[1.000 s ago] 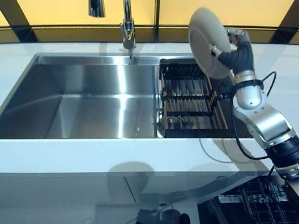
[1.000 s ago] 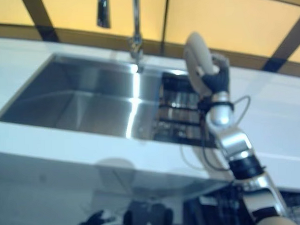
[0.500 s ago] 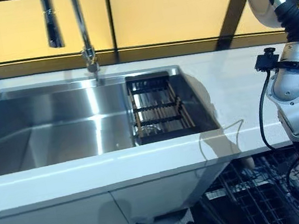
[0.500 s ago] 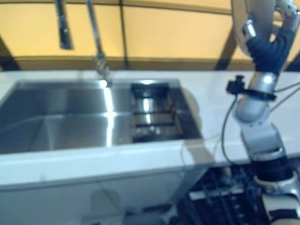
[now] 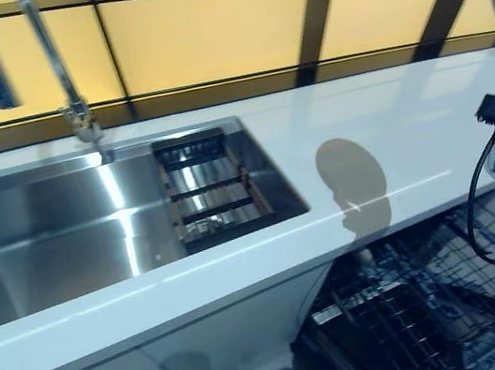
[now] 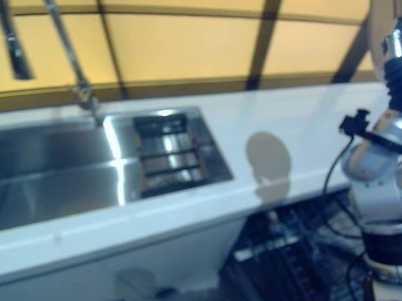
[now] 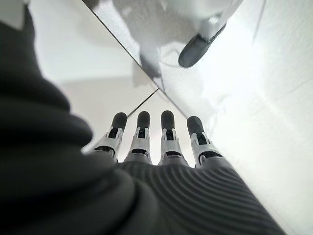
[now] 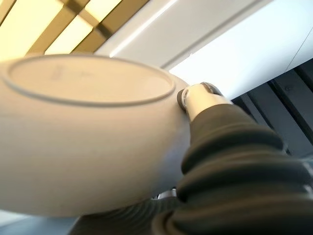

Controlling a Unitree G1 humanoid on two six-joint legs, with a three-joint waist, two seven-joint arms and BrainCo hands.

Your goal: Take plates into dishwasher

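Mostly cropped: right robot hand (image 8: 205, 100) clamps plate (image 8: 83, 142); left robot hand (image 7: 161, 147) straight-fingered, empty.

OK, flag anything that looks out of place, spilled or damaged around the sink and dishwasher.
Nothing stands out. The sink looks dry, with the dark drying rack sitting squarely in its right end. The counter shows no spills. The right hand holds the plate, intact, and the dishwasher rack is pulled out below.

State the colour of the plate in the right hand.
Plain off-white plate, no pattern; clearest in the right wrist view.
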